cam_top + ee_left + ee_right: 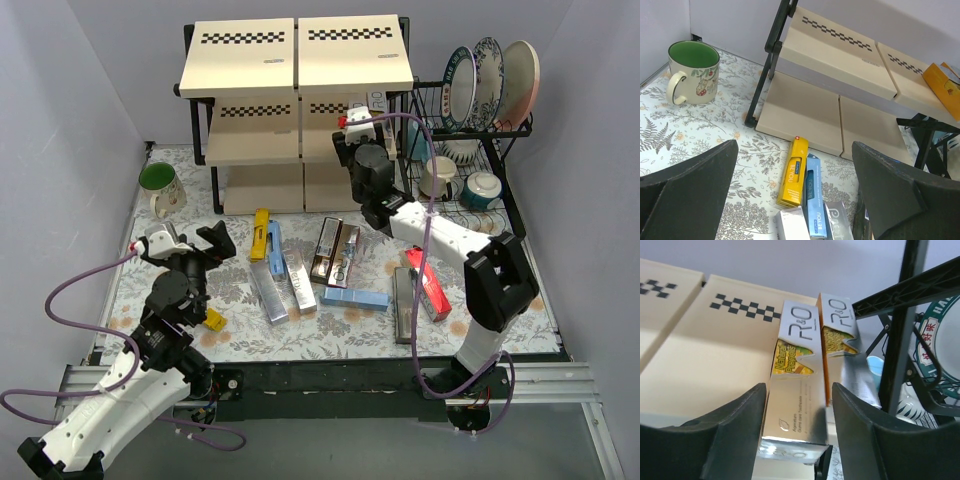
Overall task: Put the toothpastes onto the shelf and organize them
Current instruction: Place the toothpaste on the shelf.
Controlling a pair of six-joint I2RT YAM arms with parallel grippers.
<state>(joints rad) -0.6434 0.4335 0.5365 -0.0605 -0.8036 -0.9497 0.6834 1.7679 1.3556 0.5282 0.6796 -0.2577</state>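
Pale lilac-grey walls (90, 80) close in the table on three sides. A white cloth (330, 335) printed with grey ferns and small orange flowers covers the surface. A black rail (330, 385) runs along the near edge, well in front of the shelf (300, 60). The shelf, with its black frame and cream boards bearing checkered strips, stands against the back wall. To the left of the shelf sits a mug (160, 188), cream outside and green inside. Just beside the shelf's right end is a black wire dish rack (500, 130) with plates (490, 75) standing on edge and cups (480, 188) lower down.

In front of the shelf, loose cartons (300, 280) lie flat on the cloth. A yellow carton (260, 235) and a blue carton (274, 243) lie nearest the bottom board, with silver, brown, blue, grey and red ones farther forward.

The right gripper (799, 390) is at the right end of the shelf's middle board. A silver carton (795, 405) lies lengthwise on that board between its fingers (740, 430). A second carton (840, 340) of the same kind lies just beside it, toward the shelf's right post. The fingers flank the silver carton closely — whether they press it I cannot tell. The left gripper (205, 248) hovers over the cloth in front of the shelf's left half, its fingers spread wide with nothing between them.
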